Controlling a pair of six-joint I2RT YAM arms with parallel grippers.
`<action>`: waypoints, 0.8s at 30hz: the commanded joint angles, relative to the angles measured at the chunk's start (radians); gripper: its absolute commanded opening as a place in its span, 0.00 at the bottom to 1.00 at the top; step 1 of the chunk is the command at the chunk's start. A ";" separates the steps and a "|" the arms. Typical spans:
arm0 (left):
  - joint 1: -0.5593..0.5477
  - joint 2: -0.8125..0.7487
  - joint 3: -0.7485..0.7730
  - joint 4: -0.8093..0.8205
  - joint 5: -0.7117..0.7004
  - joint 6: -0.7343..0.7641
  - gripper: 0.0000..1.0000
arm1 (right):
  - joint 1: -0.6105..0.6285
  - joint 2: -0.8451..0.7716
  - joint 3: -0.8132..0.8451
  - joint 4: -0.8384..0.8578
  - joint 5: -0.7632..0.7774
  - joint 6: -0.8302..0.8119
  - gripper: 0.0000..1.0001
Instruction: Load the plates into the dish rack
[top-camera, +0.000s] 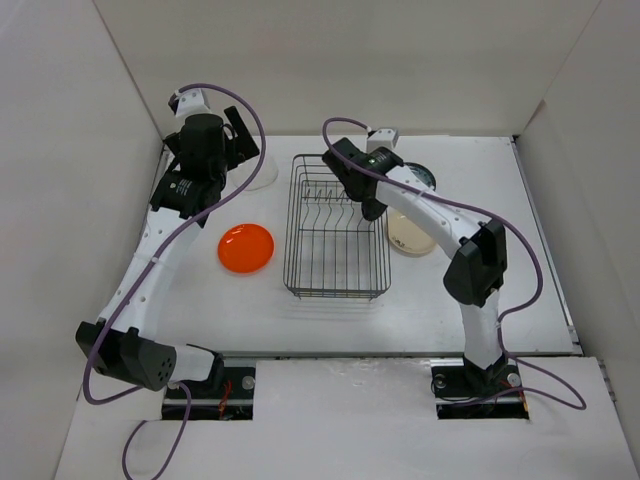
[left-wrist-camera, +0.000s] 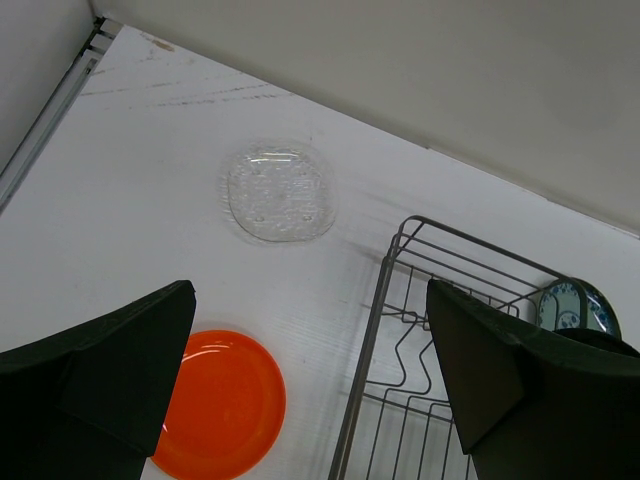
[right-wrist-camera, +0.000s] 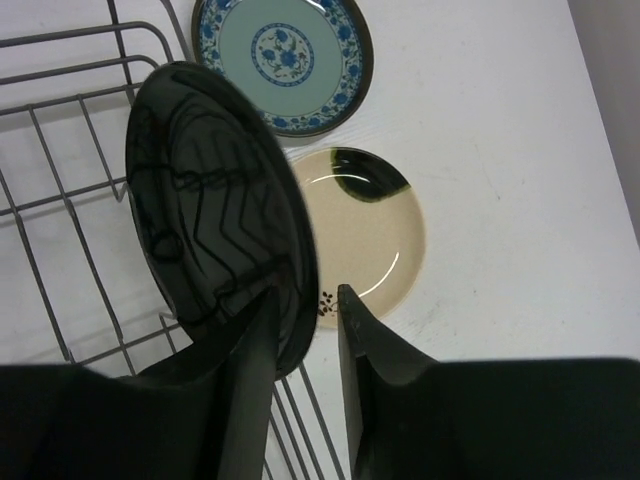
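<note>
My right gripper (right-wrist-camera: 308, 292) (top-camera: 370, 207) hovers over the right end of the dish rack (top-camera: 336, 293) (right-wrist-camera: 60, 40). The glossy black plate (right-wrist-camera: 215, 210) stands tilted with its rim between the fingers. The left finger lies against its face. A narrow gap shows at the right finger. My left gripper (left-wrist-camera: 308, 290) (top-camera: 236, 128) is wide open and empty, high over the table's far left. The orange plate (top-camera: 246, 248) (left-wrist-camera: 220, 405) lies flat left of the rack. The clear plate (left-wrist-camera: 280, 192) lies beyond it. The teal patterned plate (right-wrist-camera: 282, 58) (top-camera: 424, 177) and the beige plate (right-wrist-camera: 365, 235) (top-camera: 410, 236) lie right of the rack.
White walls close in the table on the left, back and right. The rack's upright prongs (top-camera: 322, 200) run across its far half. Both arms' purple cables loop above the table. The teal plate also shows past the rack in the left wrist view (left-wrist-camera: 575, 305).
</note>
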 joint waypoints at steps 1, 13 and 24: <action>0.003 -0.035 0.028 0.027 -0.008 -0.010 1.00 | 0.015 0.015 0.045 -0.010 0.032 0.009 0.36; 0.003 -0.044 0.028 0.027 -0.006 -0.001 1.00 | 0.015 -0.060 0.018 -0.010 0.050 0.052 0.60; 0.003 -0.035 0.018 0.047 0.087 0.031 1.00 | -0.521 -0.700 -0.901 0.967 -0.971 -0.346 0.70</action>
